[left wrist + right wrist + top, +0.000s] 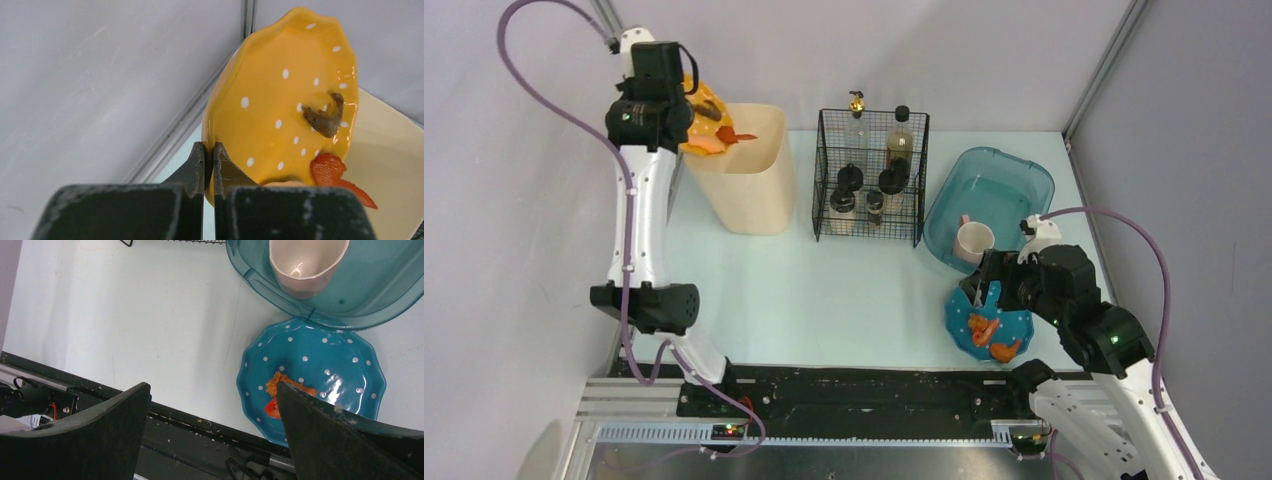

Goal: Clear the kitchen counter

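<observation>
We judge the clearing to be roughly at its midpoint. The table (824,290), pale mint and running from the black front rail to the back wall, has several things on it. The left pincer (210,155) is clenched on the rim of the yellow plate (280,100), which it holds raised and tipped steeply over the cream bin (744,185) at the far left. A red scrap (330,170) hangs at the plate's lower edge above the bin's mouth, and a brown scrap (325,120) clings to the glazed face (so that plate is not yet scraped clean, by our reading). The right pincer (212,390) is released, jaws spread wide, hovering above the near right part of the table with nothing between them. Just below it lies the blue plate (320,360), flat on the table with orange scraps on it, its far edge touching or just under the rim of the teal tub (380,285). A pink mug (307,260) already sits in that tub, which we take as one item done. What is left, as we see it, is to finish emptying the yellow plate and put it away, then empty the blue plate and stow it too. The wire basket (871,175) of bottles stands mid-table at the back; whether it counts as clutter we cannot tell.
</observation>
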Motion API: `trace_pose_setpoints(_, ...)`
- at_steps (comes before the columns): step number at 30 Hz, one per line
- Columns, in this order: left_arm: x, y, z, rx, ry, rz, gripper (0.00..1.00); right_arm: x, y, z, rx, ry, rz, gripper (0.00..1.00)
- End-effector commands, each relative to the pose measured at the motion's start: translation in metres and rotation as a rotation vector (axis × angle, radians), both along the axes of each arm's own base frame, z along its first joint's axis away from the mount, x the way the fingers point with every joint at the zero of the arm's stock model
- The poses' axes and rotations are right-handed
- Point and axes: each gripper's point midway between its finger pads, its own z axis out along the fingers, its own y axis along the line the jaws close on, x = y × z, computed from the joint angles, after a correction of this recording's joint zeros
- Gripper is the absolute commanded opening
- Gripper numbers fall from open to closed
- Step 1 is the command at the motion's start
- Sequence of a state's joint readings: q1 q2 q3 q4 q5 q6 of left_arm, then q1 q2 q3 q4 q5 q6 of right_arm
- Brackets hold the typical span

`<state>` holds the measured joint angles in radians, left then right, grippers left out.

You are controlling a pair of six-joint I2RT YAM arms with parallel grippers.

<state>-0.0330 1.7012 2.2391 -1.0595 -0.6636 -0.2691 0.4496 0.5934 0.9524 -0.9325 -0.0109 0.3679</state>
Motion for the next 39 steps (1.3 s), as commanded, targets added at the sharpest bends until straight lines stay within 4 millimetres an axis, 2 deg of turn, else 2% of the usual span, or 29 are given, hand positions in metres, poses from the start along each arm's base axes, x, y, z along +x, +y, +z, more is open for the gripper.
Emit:
trace_pose_setpoints(1,-0.002,0.008,0.086,0.129,-0.249,0.107,0.00,-0.003,-0.001,0.013,0.024,-0.028,-0.011,1.00)
trace_pose_setpoints(7,0.003,0.006,0.077,0.210,-0.175,0.146,0.00,-0.006,-0.001,0.011,0.028,-0.022,-0.011,1.00)
trace_pose_setpoints(14,0.013,-0.006,0.073,0.288,-0.130,0.174,0.00,-0.006,-0.006,0.010,0.016,-0.028,-0.032,1.00)
trace_pose_setpoints(29,0.021,-0.051,0.082,0.505,-0.033,0.213,0.00,-0.007,-0.004,0.008,0.015,-0.026,-0.019,1.00)
trace_pose_setpoints(39,0.036,-0.068,0.060,0.606,0.080,0.223,0.00,-0.009,-0.004,0.008,0.012,-0.027,-0.006,1.00)
